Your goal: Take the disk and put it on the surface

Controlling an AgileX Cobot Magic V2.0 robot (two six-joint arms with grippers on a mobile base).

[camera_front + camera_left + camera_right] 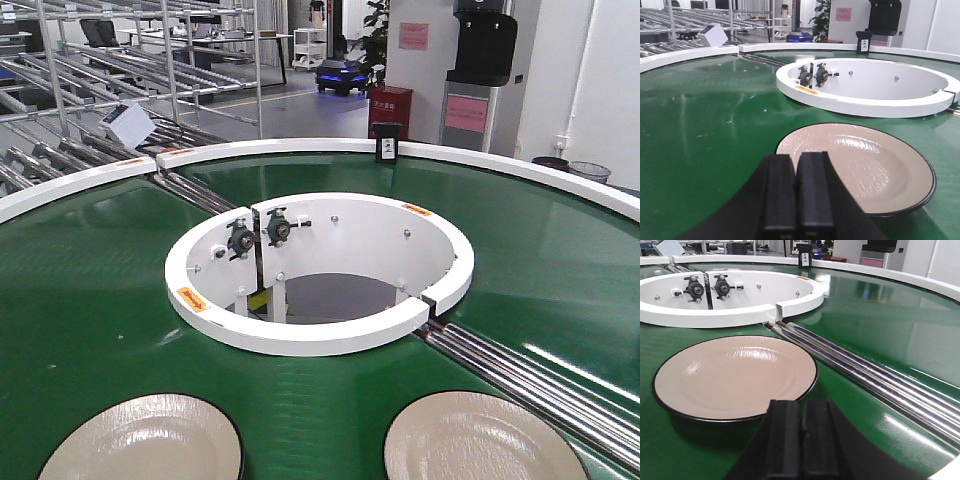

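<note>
Front view: two cream, black-rimmed plates lie on the green conveyor belt [90,290], the lower-left plate [145,440] and the lower-right plate [480,440]. Neither of my grippers shows, nor the tabletop.

Left wrist view: my left gripper [796,195] sits bottom centre, jaws pressed together on nothing. Probably the lower-left plate [860,167] lies just beyond, to the right.

Right wrist view: my right gripper [801,440] is likewise closed and empty, with the lower-right plate [732,375] ahead, left of centre.

If I advance with jaws closed, I'd shove a plate along the belt, and its low rim could slip my pinch.
</note>
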